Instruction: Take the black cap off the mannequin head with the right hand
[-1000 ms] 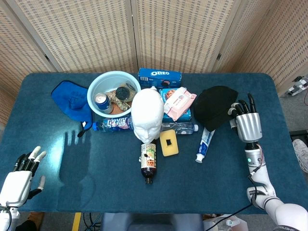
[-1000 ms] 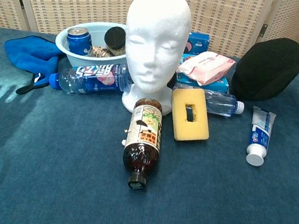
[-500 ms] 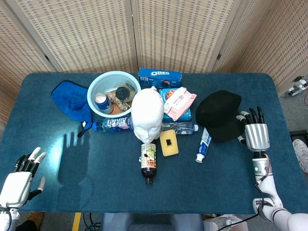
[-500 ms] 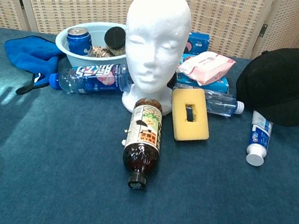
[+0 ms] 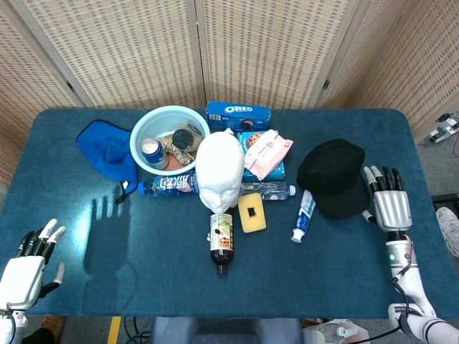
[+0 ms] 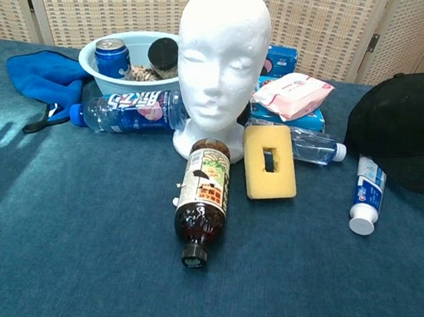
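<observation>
Black cap point(image 5: 334, 178) is off the mannequin head point(image 5: 219, 169), lying on the table to its right, overlapping the toothpaste tube point(image 5: 302, 215). Right hand point(image 5: 391, 208) sits beside the cap, fingers spread, empty. Task looks done.

— What stands behind the table point(image 5: 64, 236)?

— A folding screen point(image 5: 265, 43) of pale woven cane in light wooden frames, its panels angled around the far edge and both far corners.

— And the table itself?

— Covered in dark blue cloth, with rounded corners. Light glares softly on the cloth near the left edge.

— Any floor showing?

— A grey strip point(image 5: 448, 168) past the right edge, with a cable lying on it, and a yellow stripe point(image 5: 114, 330) below the near edge.
</observation>
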Robot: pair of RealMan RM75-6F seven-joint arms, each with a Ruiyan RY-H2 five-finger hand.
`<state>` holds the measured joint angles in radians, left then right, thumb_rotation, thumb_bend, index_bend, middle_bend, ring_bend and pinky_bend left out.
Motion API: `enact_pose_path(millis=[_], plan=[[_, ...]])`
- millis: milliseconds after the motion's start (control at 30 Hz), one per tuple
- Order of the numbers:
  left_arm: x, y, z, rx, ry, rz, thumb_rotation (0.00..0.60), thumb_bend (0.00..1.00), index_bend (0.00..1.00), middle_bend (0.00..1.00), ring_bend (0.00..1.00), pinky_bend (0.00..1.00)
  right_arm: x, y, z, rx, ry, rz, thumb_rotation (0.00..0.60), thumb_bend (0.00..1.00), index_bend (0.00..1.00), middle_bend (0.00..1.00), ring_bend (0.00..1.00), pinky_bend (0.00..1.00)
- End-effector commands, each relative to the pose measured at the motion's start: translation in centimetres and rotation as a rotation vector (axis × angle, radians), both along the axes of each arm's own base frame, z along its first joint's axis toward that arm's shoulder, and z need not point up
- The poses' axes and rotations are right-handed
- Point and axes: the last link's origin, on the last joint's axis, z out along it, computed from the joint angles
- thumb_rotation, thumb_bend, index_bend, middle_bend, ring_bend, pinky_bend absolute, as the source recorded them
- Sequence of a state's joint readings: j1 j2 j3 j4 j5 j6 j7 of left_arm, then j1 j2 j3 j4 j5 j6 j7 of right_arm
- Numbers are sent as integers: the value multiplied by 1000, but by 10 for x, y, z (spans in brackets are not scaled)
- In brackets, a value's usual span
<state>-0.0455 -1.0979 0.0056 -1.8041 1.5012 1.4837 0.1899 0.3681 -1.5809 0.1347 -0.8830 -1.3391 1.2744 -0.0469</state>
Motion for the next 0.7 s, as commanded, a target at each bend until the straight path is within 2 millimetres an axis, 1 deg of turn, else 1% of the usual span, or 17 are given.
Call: enact_pose_path(millis=[33,200,367,467,600,700], plan=[[0,0,0,0,2,-3,600,486,112,0,6,0,-7,11,0,46,40,-23,600,0,0,0,0,0],[1,0,0,-3,2,-5,600,485,112,0,6,0,-11,22,1,87,59,-41,600,0,0,0,0,0],[3,0,2,1,1,-8,600,486,112,0,6,0,-4,26,7,56,19,-21,600,0,0,0,0,0],[3,0,3,4,4,-9,600,486,112,0,6,0,1,27,15,23,-1,-7,600,0,0,0,0,0],[3,1,5,11,6,-5,600,485,112,0,6,0,10,33,33,-33,-17,13,600,0,0,0,0,0],[3,1,5,11,7,-3,600,486,112,0,6,0,19,41,49,-74,-44,42,600,0,0,46,0,0]])
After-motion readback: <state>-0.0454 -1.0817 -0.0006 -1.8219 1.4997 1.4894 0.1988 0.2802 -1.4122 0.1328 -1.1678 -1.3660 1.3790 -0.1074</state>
